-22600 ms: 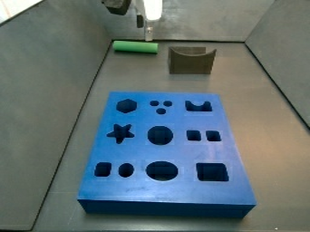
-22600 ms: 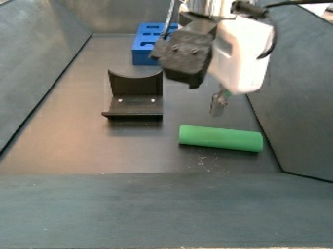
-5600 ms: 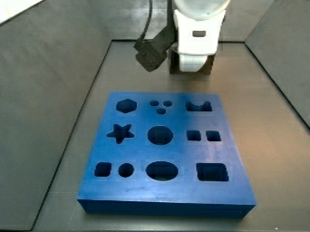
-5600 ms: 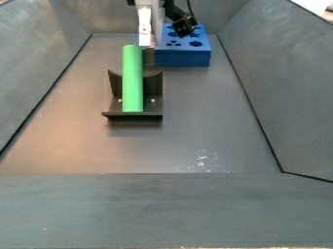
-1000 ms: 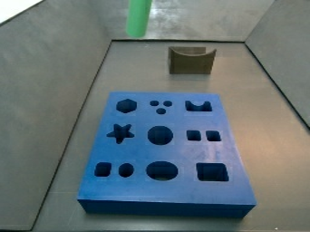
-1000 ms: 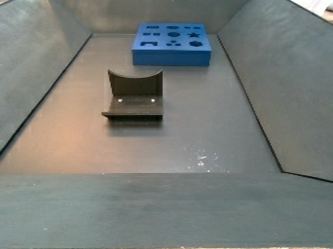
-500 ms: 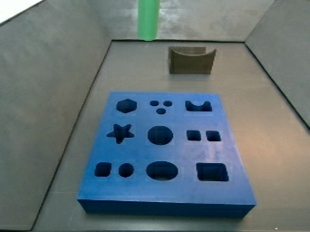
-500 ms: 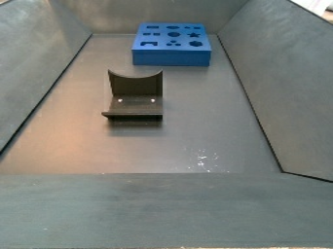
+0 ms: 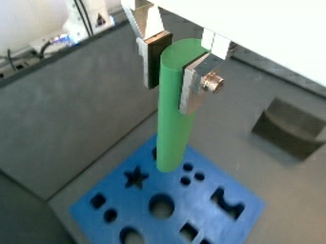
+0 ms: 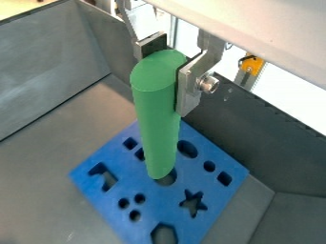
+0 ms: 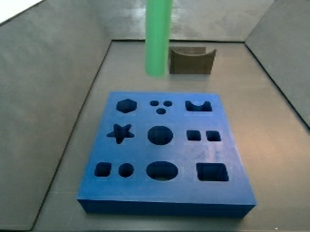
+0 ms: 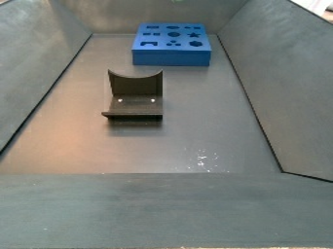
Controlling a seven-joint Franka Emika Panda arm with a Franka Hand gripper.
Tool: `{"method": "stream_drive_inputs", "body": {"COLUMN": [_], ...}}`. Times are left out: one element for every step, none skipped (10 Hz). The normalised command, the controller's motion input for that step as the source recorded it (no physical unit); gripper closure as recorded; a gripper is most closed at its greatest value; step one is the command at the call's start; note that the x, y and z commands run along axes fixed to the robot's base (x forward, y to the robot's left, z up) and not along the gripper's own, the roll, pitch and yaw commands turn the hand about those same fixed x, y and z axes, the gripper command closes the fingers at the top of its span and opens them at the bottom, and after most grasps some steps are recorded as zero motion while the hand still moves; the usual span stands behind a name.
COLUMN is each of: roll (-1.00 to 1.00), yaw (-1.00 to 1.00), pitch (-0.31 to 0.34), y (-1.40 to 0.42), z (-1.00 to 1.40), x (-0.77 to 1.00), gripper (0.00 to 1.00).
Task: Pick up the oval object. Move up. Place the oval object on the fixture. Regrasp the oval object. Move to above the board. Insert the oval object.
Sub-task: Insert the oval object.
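gripper (image 9: 174,65) fingers clamp the oval object (image 9: 171,114) near its upper end, so we see the green peg hanging upright, well above the board (image 10: 166,186), lower tip free to enter a hole. beyond the board, the fixture (image 11: 191,60) stands empty.

Tool (image 9: 174,69) clamped on peg (image 9: 171,124) (pointing down)

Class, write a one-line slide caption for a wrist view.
The tool holds the green oval object upright above the blue board.
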Motion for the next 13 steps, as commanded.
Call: {"method": "stream_drive_inputs", "body": {"roll": [0.21, 0.25, 0.23, 0.21, 0.1, 0.0, -0.02, -0.04, -0.04, -0.04, -0.06, -0.06, -0.07], "yaw": [-0.17, -0.24, -0.31, -0.35, -0.69, -0.91, -1.0, -1.0, -1.0, -1.0, -1.0, -1.0, -1.0], "pitch": [-0.071, -0.019, -0.007, -0.019, -0.07, -0.059, -0.063, -0.076, -0.08, -0.079, -0.08, -0.086, -0.086], "y": [-0.73, -0.71, -0.64, -0.63, -0.47, -0.17, -0.01, 0.0, 0.0, 0.0, 0.0, -0.01, -0.01], "z": [-0.41, -0.36, -0.31, -0.31, -0.26, -0.29, -0.26, -0.25, -0.24, -0.24, -0.25, -0.23, -0.23], "x": [0.22, 0.28, 0.31, 0.26, 0.11, 0.02, 0.0, 0.0, 0.0, 0.0, 0.0, 0.0, 0.0], "gripper": [1.0, 1.0, 1.0, 1.0, 1.0, 1.0, 1.0, 1.0, 1.0, 1.0, 1.0, 1.0, 1.0]}}
